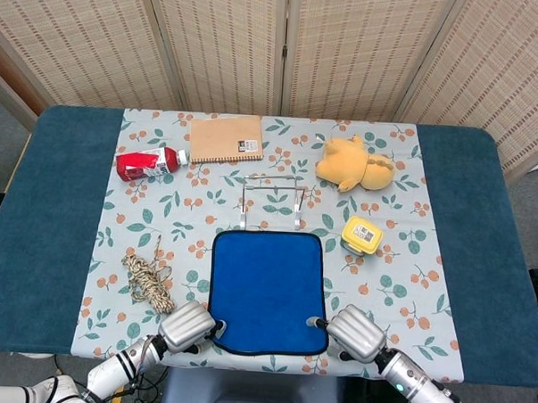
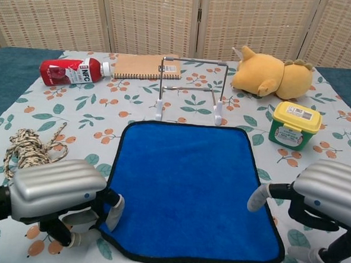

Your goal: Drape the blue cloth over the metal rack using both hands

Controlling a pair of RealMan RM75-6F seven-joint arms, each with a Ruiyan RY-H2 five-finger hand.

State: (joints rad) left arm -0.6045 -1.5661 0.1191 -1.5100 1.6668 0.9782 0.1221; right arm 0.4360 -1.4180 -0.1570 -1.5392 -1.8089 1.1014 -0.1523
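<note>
My left hand (image 2: 55, 193): sits at the near left corner of the blue cloth (image 2: 187, 186); its fingers (image 2: 114, 210) curl onto the rumpled black hem. Whether they have pinched it yet, I cannot tell.
My right hand (image 2: 326, 200): sits off the cloth's near right corner, one fingertip (image 2: 257, 198) reaching to the edge, nothing held that I can see. I judge I am setting it for a matching corner grip, so both corners can lift evenly.
Blue cloth: lies flat between my two hands, running away from them; soft, napped, a rounded rectangle with dark binding.
Metal rack (image 2: 192, 88): stands upright just past the cloth's far edge, straight ahead of both hands; thin bright wire with a top bar and white feet. It looks light, so I expect it could tip under a dragged cloth.
Rope (image 2: 28, 146): coarse braided coil, just beyond my left hand.
Yellow tub (image 2: 294, 125): lidded plastic, beyond my right hand.
Plush toy (image 2: 271, 75), notebook (image 2: 145, 66), red bottle (image 2: 72, 71): farthest row, behind the rack.
</note>
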